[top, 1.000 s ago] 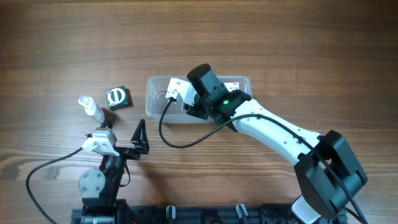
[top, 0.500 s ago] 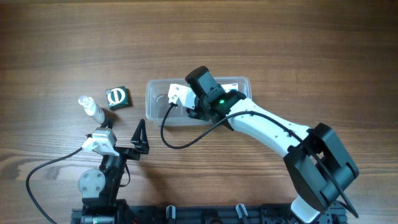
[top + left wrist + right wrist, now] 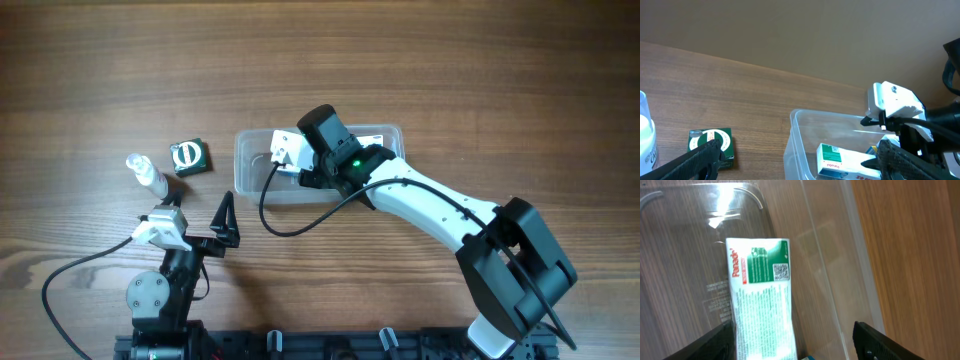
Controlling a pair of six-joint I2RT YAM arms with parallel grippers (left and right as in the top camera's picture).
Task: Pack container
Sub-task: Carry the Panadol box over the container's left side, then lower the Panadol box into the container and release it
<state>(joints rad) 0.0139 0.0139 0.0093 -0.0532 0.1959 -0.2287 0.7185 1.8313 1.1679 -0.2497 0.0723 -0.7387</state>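
Closest to my base, my left claw (image 3: 228, 220) hovers well above the wooden table (image 3: 450, 60), its fingers spread as wide as they go and holding nothing. Just beyond it, off to the left, a small white bottle (image 3: 147, 175) stands on the wood, and a little green box (image 3: 188, 157) with a round white mark sits near it, the two apart from each other. Further out and to the right stands the clear plastic container (image 3: 250, 175), resting on the table near its middle. My right claw (image 3: 792, 330) reaches down into it, fingers parted and gripping nothing. A white and green medicine box (image 3: 762, 295) lies flat on the container's floor between those fingers. One finger sits right at the box's edge, possibly touching; I cannot tell. The other is well clear.
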